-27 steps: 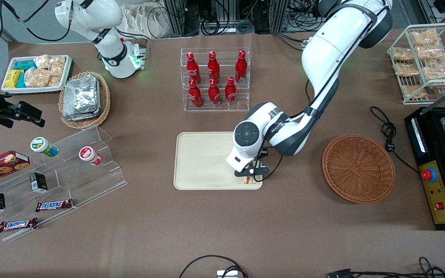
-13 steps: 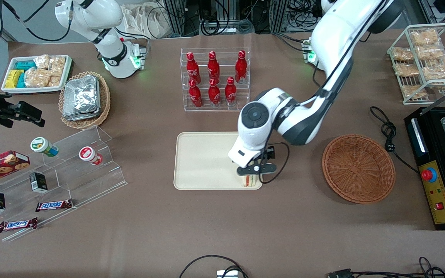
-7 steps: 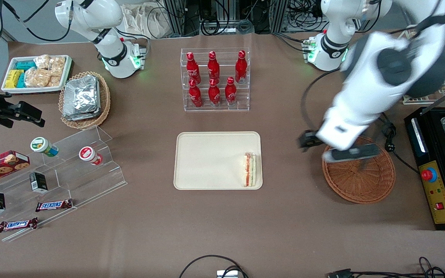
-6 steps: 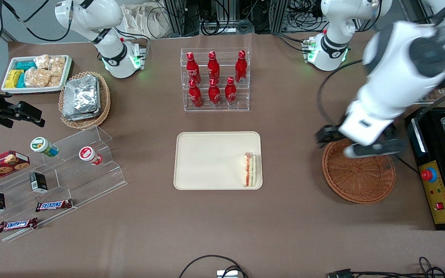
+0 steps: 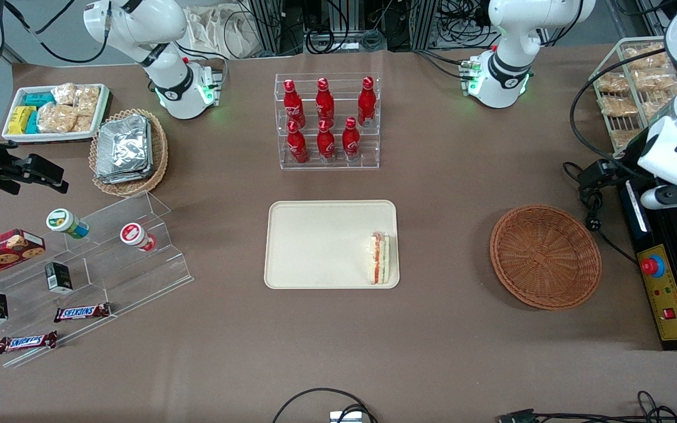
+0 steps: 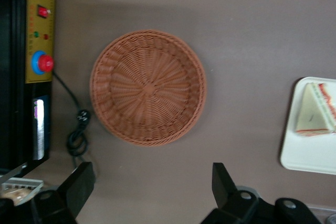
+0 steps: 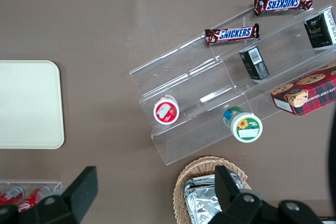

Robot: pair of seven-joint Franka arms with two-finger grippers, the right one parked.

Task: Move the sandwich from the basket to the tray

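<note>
The sandwich (image 5: 380, 258), a white bread wedge with a red and green filling stripe, lies on the cream tray (image 5: 315, 247) by the tray's edge toward the working arm's end; it also shows in the left wrist view (image 6: 315, 109) on the tray (image 6: 310, 153). The reddish-brown wicker basket (image 5: 545, 256) is empty on the table and shows in the wrist view (image 6: 148, 87). My left gripper (image 5: 676, 197) (image 6: 152, 182) is open and empty, raised high above the black machine at the working arm's end, apart from basket and tray.
A clear rack of red bottles (image 5: 327, 120) stands farther from the camera than the tray. A black machine with a yellow panel and red button (image 5: 664, 258) and a coiled black cable (image 5: 588, 200) lie beside the basket. A wire rack of snack packs (image 5: 638, 94) stands above it.
The gripper let go of the sandwich on the tray, rose, and swung fast past the basket toward the working arm's end. The sandwich stays on the tray.
</note>
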